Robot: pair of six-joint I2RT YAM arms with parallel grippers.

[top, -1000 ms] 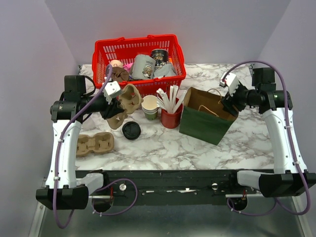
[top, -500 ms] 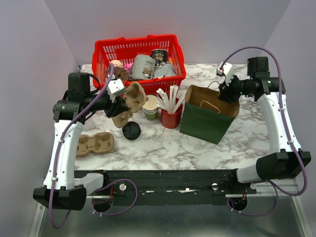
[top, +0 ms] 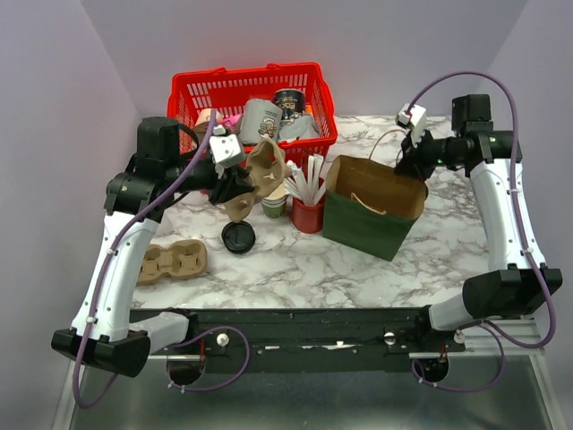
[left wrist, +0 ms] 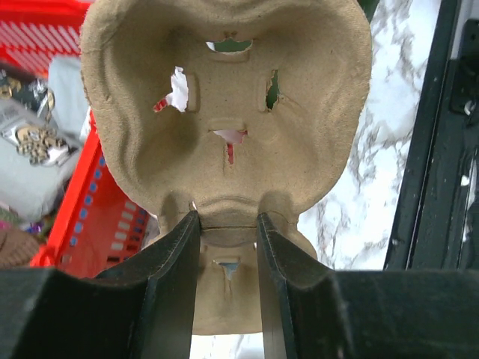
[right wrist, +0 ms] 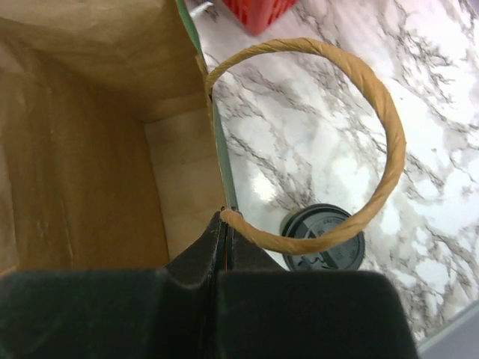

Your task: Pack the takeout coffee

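The takeout coffee's loose lid shows in the right wrist view. There the round black lid lies on the marble just outside the green paper bag's [top: 372,215] wall, under the twine handle [right wrist: 374,112]. My right gripper [right wrist: 224,218] is shut on the bag's far rim where that handle is fixed, and the bag's mouth [right wrist: 82,149] gapes brown and empty. My left gripper [left wrist: 228,221] is shut on a tan pulp cup carrier [top: 258,177] and holds it in the air. The carrier hangs left of the bag, above an open green cup [top: 273,206].
A red basket [top: 183,103] of cups and packets stands at the back. A red cup of white sticks [top: 307,213] stands between the carrier and the bag. The loose black lid [top: 238,236] and a second carrier [top: 172,261] lie at the front left.
My right gripper has closed on the bag's rim and shifted it slightly left. The left arm has carried the carrier to the right and farther back.
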